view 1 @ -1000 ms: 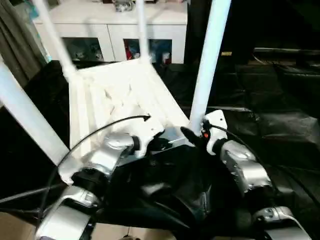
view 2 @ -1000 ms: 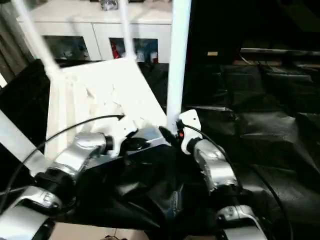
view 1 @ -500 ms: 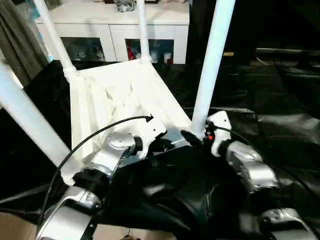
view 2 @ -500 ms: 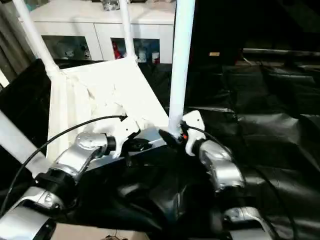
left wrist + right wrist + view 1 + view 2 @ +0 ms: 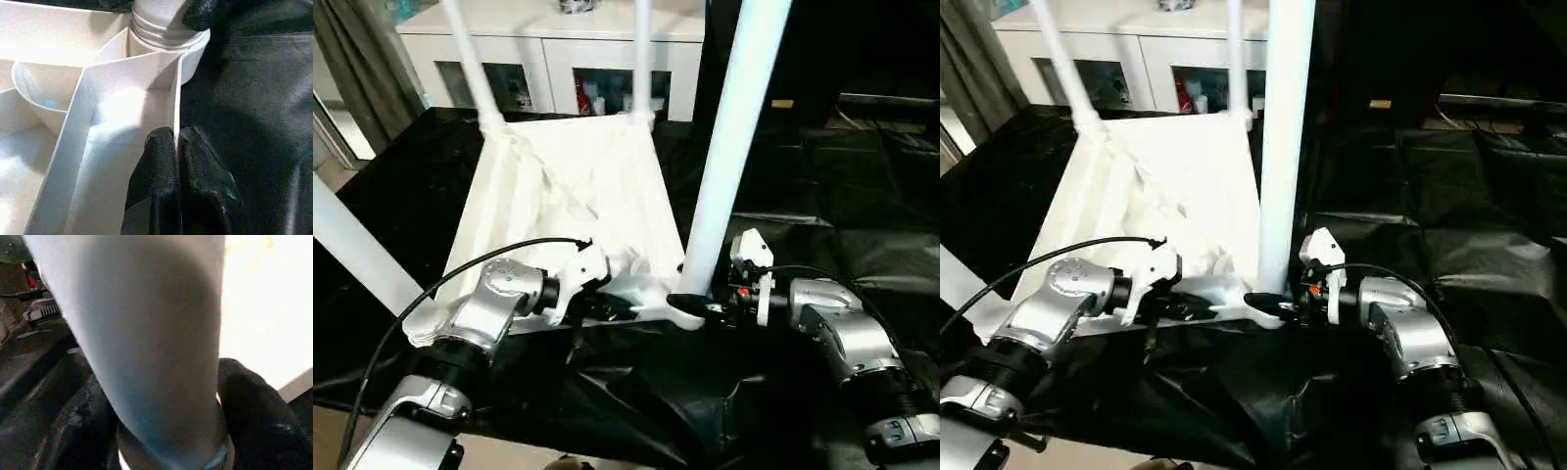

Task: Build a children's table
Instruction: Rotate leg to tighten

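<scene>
1. Tabletop (image 5: 578, 196), white plastic and ribbed side up, is seen lying flat on the black sheet as a second ago, but turned a little; much of that difference may come from the head camera, which has itself shifted. All four legs are seated in the corner sockets and point upward, so the assembly is judged nearly complete, with the near-right leg still being screwed in.

2. Near-right leg (image 5: 1283, 137) rises from the tabletop's near-right corner socket. The right gripper (image 5: 697, 302) is wrapped around its base, one black finger (image 5: 259, 411) on each side of the tube, closed as far as the tube allows. A second ago this gripper was already at the flared collar.

3. Near-left leg (image 5: 357, 245) slants off from the tabletop's near-left corner, and the two far legs (image 5: 470, 59) stand at its far corners.

4. Left gripper (image 5: 177, 161) is pinched on the tabletop's thin near edge wall beside the right socket, its fingers nearly meeting with only the wall between them.

5. Black sheet (image 5: 822, 196), creased and glossy, covers the surface under and to the right of the tabletop.

6. White cabinet (image 5: 568, 59) with glass-fronted shelves stands beyond the tabletop's far edge, and a grey curtain (image 5: 372, 69) hangs to its left.
</scene>
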`<state>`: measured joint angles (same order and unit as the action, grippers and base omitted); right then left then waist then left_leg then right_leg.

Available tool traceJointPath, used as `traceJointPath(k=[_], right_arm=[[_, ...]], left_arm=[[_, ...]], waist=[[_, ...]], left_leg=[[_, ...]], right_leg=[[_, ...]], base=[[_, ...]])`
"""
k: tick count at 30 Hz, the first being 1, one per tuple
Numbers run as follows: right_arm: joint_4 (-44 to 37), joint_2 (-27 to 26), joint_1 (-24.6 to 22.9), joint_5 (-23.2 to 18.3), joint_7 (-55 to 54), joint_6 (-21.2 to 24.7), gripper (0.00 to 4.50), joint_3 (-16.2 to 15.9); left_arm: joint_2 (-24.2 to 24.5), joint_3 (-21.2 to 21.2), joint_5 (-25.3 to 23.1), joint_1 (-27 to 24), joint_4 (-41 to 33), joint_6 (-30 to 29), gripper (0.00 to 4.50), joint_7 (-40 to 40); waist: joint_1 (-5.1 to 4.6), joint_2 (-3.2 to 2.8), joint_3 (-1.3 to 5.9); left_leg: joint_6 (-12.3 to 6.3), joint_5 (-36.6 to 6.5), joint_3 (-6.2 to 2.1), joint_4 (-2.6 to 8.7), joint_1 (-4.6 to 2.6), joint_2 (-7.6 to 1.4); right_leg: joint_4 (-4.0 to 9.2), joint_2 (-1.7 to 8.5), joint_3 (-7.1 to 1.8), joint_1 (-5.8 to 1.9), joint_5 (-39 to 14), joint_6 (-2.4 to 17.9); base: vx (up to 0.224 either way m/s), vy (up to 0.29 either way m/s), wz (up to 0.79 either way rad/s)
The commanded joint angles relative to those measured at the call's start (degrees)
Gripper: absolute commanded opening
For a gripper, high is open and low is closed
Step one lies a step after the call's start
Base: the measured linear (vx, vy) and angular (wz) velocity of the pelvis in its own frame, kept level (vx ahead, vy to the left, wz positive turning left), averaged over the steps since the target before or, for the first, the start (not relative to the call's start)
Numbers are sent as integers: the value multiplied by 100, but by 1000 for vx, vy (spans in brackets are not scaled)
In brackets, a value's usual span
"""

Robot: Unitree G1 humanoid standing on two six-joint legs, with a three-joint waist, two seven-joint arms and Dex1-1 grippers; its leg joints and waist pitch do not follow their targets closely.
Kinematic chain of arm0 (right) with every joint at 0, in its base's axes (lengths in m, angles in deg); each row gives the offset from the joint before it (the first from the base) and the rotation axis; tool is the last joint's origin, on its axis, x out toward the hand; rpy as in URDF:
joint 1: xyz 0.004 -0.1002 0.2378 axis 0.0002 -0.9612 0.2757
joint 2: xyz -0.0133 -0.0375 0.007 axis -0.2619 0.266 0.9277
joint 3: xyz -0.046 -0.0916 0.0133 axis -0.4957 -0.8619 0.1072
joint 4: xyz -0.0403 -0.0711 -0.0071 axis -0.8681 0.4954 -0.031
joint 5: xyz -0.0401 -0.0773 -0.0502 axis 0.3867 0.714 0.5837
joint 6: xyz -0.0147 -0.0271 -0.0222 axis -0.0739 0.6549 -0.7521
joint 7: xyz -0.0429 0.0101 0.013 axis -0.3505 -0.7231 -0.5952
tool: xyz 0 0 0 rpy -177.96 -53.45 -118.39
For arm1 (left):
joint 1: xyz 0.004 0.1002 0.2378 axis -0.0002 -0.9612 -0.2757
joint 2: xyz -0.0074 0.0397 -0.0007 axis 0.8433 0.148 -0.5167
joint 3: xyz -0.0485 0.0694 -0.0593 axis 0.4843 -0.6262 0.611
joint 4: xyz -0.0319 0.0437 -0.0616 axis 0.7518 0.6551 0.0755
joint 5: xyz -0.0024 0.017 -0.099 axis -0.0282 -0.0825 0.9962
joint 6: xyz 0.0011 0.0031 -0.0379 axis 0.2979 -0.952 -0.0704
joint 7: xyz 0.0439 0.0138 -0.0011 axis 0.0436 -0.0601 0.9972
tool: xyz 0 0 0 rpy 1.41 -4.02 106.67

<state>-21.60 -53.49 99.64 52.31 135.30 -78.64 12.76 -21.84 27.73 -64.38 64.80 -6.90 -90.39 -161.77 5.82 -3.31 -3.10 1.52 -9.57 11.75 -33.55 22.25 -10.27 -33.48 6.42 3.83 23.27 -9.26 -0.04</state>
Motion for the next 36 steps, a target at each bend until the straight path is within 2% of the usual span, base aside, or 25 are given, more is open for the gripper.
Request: traceJointPath(k=[1,4,7,8,10,11,12,13,16,17,18,19,20,22,24,25,26,28,29,30,31,32,35,36], right_arm=[[-151,15,36,-50,111,52,283,-71],[-151,15,36,-50,111,52,283,-71],[-151,15,36,-50,111,52,283,-71],[-166,31,33,-50,156,69,266,-99],[-173,39,28,-44,204,76,266,-127],[-176,-115,-56,-42,-96,128,255,-68],[-176,-115,-56,-42,-96,128,248,-68],[-98,-341,-118,21,-613,144,246,28],[382,-1008,-125,354,-2241,-143,245,281],[636,-1367,-48,446,-3049,-167,243,414],[668,-1422,-37,454,-3141,-164,242,422],[771,-1608,0,482,-3445,-160,242,440],[810,-1718,21,545,-3580,-168,242,380],[834,-1837,50,593,-3657,-189,242,306],[853,-2000,110,689,-3614,-370,242,190],[852,-2008,114,678,-3603,-374,242,197],[856,-2065,146,589,-3530,-401,311,281],[807,-2039,156,480,-3356,-365,311,340],[724,-1923,135,464,-3159,-349,320,302],[636,-1793,107,449,-2953,-338,320,250],[636,-1793,107,449,-2953,-338,354,250],[581,-1709,90,440,-2824,-335,361,216],[212,-1168,-26,236,-1830,-187,361,91],[141,-1058,-45,202,-1632,-150,361,76]], left_arm=[[-22,-58,151,-9,-139,12,0,-149],[-22,-58,151,-9,-139,12,0,-149],[-22,-58,151,-9,-139,12,0,-149],[-1,-63,153,-6,-130,32,0,-173],[10,-58,148,8,-102,56,0,-193],[-99,30,71,94,54,34,0,183],[-99,30,71,94,54,34,0,183],[-263,152,-26,210,241,30,0,709],[-717,348,-294,503,648,-64,0,2020],[-934,340,-389,586,766,-108,0,2439],[-977,344,-390,595,775,-121,0,2498],[-1130,359,-382,625,799,-170,0,2703],[-1247,348,-354,625,773,-213,0,2752],[-1377,302,-332,628,744,-242,0,2760],[-1560,193,-355,629,709,-215,0,2688],[-1565,187,-357,630,708,-214,0,2682],[-1600,157,-388,651,736,-191,0,2659],[-1558,125,-419,650,744,-148,0,2554],[-1479,107,-407,626,715,-106,0,2395],[-1392,84,-392,591,662,-107,0,2227],[-1392,84,-392,591,662,-107,0,2227],[-1336,70,-382,569,628,-112,0,2122],[-1001,-12,-290,416,380,-27,0,1418],[-928,-27,-271,383,332,8,0,1258]], waist=[[-5,113,399],[-5,120,409],[-5,123,417],[-3,123,421],[1,123,423],[-3,100,421],[0,110,418],[-15,110,408],[-60,114,381],[-114,95,369],[-149,102,354],[-184,90,347],[-227,71,352],[-287,66,361],[-309,53,356],[-310,69,363],[-314,57,366],[-310,55,375],[-309,40,372],[-312,51,379],[-306,56,387],[-303,51,387],[-279,53,418],[-254,63,418]], left_leg=[[-234,-1579,-126,421,-143,-306],[-210,-1541,-130,418,-139,-300],[-255,-1424,-126,405,-130,-295],[-277,-1381,-124,398,-129,-295],[-296,-1347,-124,396,-130,-296],[-312,-1326,-117,391,-126,-294],[-299,-1338,-125,395,-121,-292],[-275,-1366,-115,397,-122,-281],[-17,-1726,-145,428,-154,-264],[140,-2028,-181,444,-188,-250],[152,-2090,-182,460,-170,-242],[187,-2201,-219,484,-143,-232],[192,-2313,-241,499,-153,-235],[150,-2399,-255,512,-137,-229],[117,-2495,-243,510,-156,-228],[77,-2533,-228,492,-182,-218],[20,-2484,-227,495,-160,-218],[-22,-2428,-222,493,-160,-223],[-45,-2402,-223,495,-148,-225],[-60,-2367,-220,494,-140,-223],[-98,-2306,-212,487,-138,-226],[-117,-2236,-205,484,-140,-230],[-237,-1948,-200,464,-109,-238],[-330,-1782,-189,444,-88,-246]], right_leg=[[343,251,-201,-226,-1657,1312],[343,252,-202,-230,-1664,1262],[326,249,-201,-236,-1501,1297],[319,250,-200,-238,-1449,1313],[315,246,-198,-237,-1408,1326],[313,242,-201,-230,-1339,1349],[317,249,-197,-240,-1367,1343],[336,238,-204,-225,-1449,1306],[399,269,-201,-198,-2070,1157],[455,278,-189,-185,-2507,999],[471,268,-190,-185,-2604,953],[484,271,-165,-215,-2839,822],[503,269,-152,-211,-2890,763],[516,252,-141,-230,-2752,752],[528,240,-151,-195,-2603,814],[537,240,-165,-174,-2547,866],[524,248,-174,-195,-2447,921],[514,243,-173,-203,-2333,965],[503,247,-175,-209,-2259,998],[501,245,-173,-224,-2209,1007],[487,240,-177,-232,-2089,1043],[478,241,-183,-226,-1980,1092],[428,253,-183,-280,-1596,1185],[401,238,-175,-303,-1369,1250]], base=[[0,0,0],[0,0,0],[0,0,0],[0,0,0],[0,0,0],[0,0,0],[0,0,0],[0,0,0],[0,0,0],[0,0,0],[0,0,0],[0,0,0],[0,0,0],[0,0,0],[0,0,0],[0,0,0],[0,0,0],[0,0,0],[0,0,0],[0,0,0],[0,0,0],[0,0,0],[0,0,0],[0,0,0]])
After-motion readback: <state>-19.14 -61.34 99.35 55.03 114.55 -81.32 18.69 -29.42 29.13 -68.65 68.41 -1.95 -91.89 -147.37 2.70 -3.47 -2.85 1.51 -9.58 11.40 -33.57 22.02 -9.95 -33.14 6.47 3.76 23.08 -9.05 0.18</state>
